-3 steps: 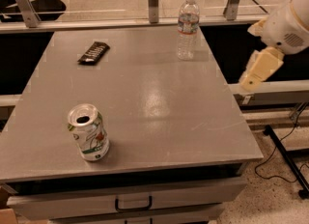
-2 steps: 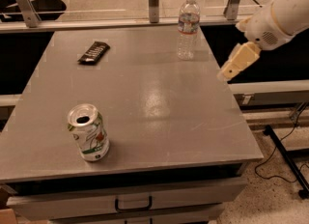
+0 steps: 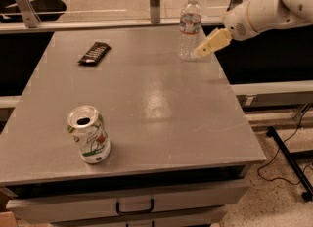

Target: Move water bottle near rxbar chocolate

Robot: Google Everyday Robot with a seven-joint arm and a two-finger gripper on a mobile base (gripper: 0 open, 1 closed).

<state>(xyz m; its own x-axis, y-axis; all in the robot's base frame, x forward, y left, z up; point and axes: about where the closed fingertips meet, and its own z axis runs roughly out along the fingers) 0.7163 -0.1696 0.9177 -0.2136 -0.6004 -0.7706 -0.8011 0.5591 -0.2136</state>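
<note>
You are in the approach step: the gripper (image 3: 203, 50) hangs in the upper right of the frame, just beside the lower right side of the water bottle (image 3: 189, 28). The bottle stands upright at the far edge of the bench (image 3: 161, 103), and the gripper is open. Next you likely need to close it squarely around the bottle's ribbed body. Then carry it upright leftward to the rxbar chocolate (image 3: 94, 53), lying flat in the upper left, well apart from the soda can (image 3: 89, 134).
</note>
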